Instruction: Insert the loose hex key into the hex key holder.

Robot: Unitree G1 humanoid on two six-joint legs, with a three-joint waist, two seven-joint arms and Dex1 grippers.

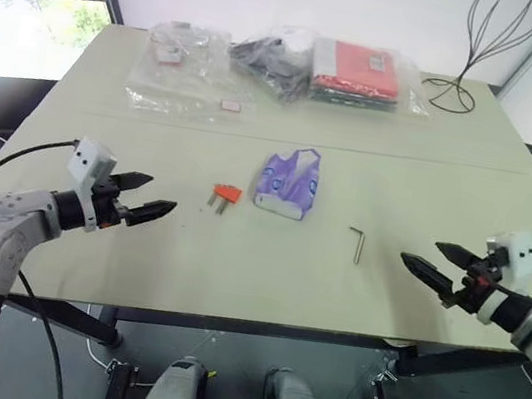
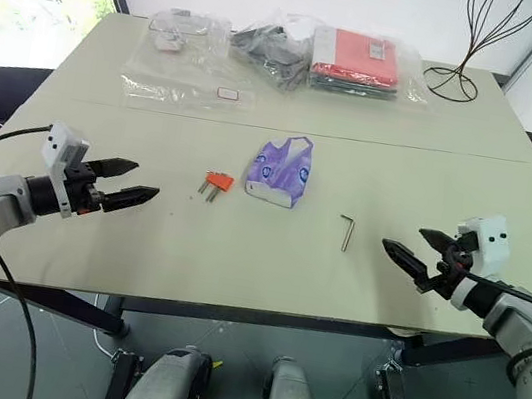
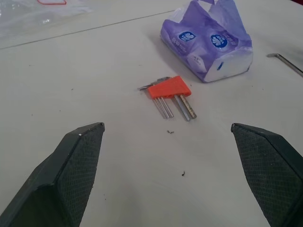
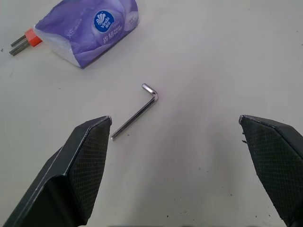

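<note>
Two claws hovering above the pale table [image 1: 133, 270], both spread wide and empty: left claw [image 1: 142, 197] near the table's left side, right claw [image 1: 430, 262] near its right. Between them, three small things lying apart. Nearest the left claw, the small orange-red plastic hex key holder [image 1: 226, 193], flat on the table with a few short metal keys sticking out toward the robot. Just beside it on the right, a crumpled purple plastic tissue pouch [image 1: 289, 184], close to the holder but not touching. Further right, well apart from the holder, the loose thin L-shaped silver metal hex key [image 1: 357, 243], flat on the table, short bent leg at the far end, long leg pointing back toward the robot, a little ahead of the right claw. At the far edge, clear plastic bags [image 1: 180, 70] and a red packet [image 1: 355, 70], away from the work.

Judged as the very start: nothing grasped, key and holder untouched. Next, probably a reach by the left claw down onto the hex key holder, calling for a low, narrow pinch on a small thing flat on the surface, likely to slide away.
</note>
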